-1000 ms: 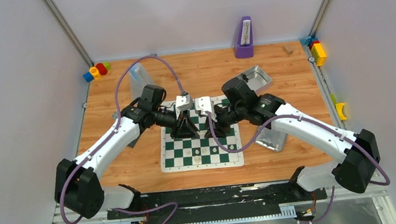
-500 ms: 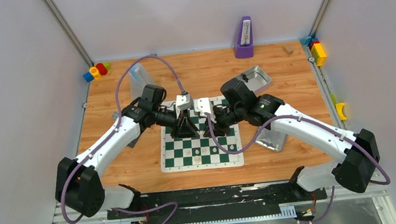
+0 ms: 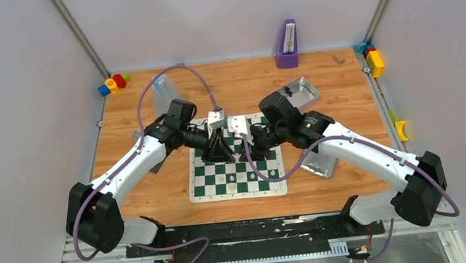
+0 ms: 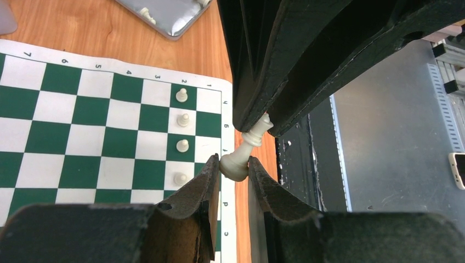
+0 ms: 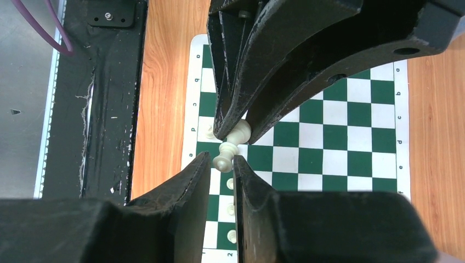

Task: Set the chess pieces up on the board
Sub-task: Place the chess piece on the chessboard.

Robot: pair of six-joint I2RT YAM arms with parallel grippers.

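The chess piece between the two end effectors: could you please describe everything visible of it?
The chess piece is cream-white, plastic by its look, with a round base, slim stem and notched crown. It hangs tilted above the board's near edge, base pinched by the left end effector, crown by the right end effector.

Right gripper (image 5: 222, 164) has edged left (only slightly), closing on the chess piece (image 4: 244, 149)

I see white shells on my left arm (image 3: 129, 164) and right arm (image 3: 367, 154), black joints (image 3: 93, 221), purple cables (image 3: 140, 105), black fingers (image 4: 204, 189).
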